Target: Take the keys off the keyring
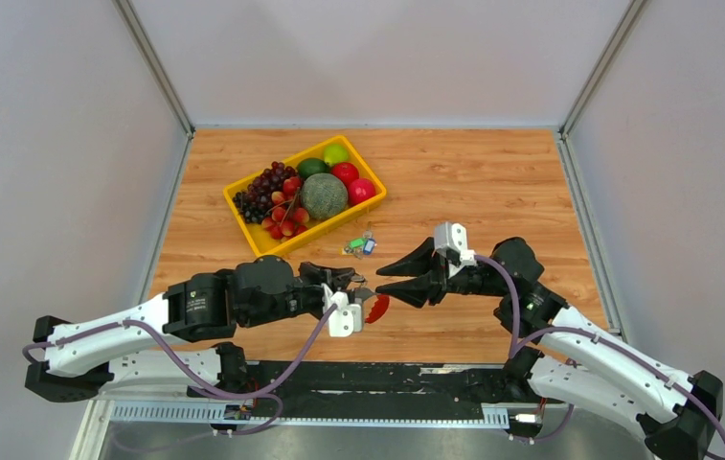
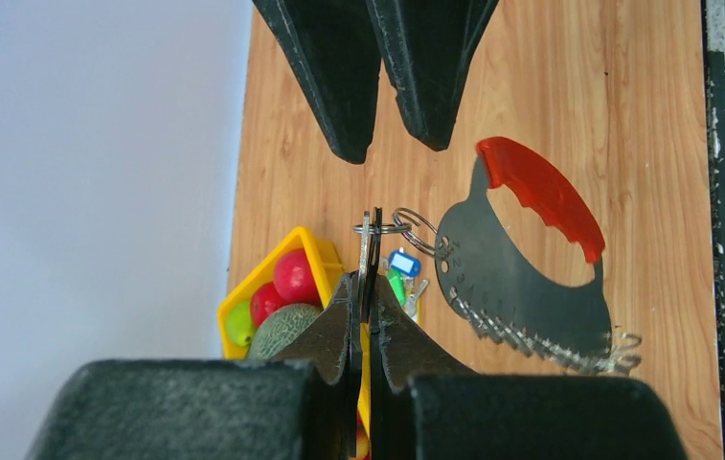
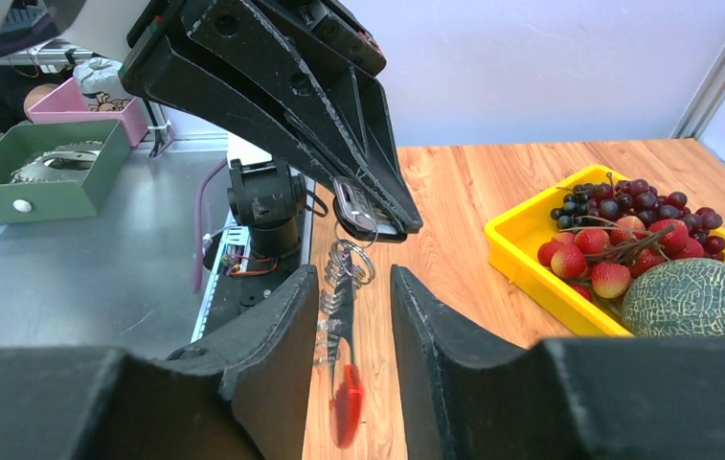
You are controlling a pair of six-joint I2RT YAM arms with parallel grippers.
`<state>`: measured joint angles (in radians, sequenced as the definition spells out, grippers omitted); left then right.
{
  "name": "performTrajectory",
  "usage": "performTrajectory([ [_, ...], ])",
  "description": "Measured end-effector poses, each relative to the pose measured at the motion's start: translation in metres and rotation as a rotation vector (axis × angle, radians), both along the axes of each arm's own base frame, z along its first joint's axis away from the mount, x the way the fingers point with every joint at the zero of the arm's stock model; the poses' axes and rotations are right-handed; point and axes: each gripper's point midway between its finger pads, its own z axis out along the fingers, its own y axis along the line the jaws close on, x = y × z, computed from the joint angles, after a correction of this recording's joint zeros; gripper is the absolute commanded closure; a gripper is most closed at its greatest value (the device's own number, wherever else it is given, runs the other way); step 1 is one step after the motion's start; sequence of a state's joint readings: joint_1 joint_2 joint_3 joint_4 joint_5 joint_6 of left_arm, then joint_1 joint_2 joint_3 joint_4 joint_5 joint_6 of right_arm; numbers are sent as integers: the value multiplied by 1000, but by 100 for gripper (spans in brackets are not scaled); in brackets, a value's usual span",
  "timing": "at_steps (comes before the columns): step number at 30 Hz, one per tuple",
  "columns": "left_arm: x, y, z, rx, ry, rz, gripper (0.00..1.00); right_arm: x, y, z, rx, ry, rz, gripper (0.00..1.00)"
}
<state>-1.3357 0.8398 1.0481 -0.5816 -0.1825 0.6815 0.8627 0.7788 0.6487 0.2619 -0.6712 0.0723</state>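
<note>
My left gripper (image 1: 360, 293) (image 2: 368, 284) is shut on thin flat metal pieces seen edge-on, joined by small silver rings (image 2: 406, 226) of the keyring. From them hangs a grey metal crescent with small rings along its edge and a red handle (image 2: 542, 192) (image 1: 377, 307). My right gripper (image 1: 398, 276) (image 3: 351, 278) is open, pointing at the left gripper. In the right wrist view the metal crescent and its red handle (image 3: 347, 407) hang between its fingers without touching them. The left gripper's fingers (image 2: 339, 86) show above the rings.
A yellow tray (image 1: 243, 222) of fruit stands at the back left of the wooden table. A small set of keys with blue and green tags (image 1: 361, 245) (image 2: 401, 270) lies on the table just beyond the grippers. The table's near edge has a black rail.
</note>
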Motion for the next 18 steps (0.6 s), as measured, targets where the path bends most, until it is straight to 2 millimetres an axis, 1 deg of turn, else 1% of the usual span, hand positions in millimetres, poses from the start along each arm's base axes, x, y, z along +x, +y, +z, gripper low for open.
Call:
performTrajectory([
  [3, -1, -1, -1, 2, 4, -9, 100, 0, 1, 0, 0, -12, 5, 62],
  [7, -2, -3, -3, 7, 8, -17, 100, 1, 4, -6, -16, -6, 15, 63],
  [9, -3, -4, -4, 11, 10, -20, 100, 1, 6, -8, -23, -3, 18, 65],
  [12, -3, -5, -4, 13, 12, -24, 100, 0, 8, -11, -31, 2, 28, 71],
  [18, -3, -5, -5, 15, 13, -24, 100, -5, 14, -19, -51, 15, 62, 74],
])
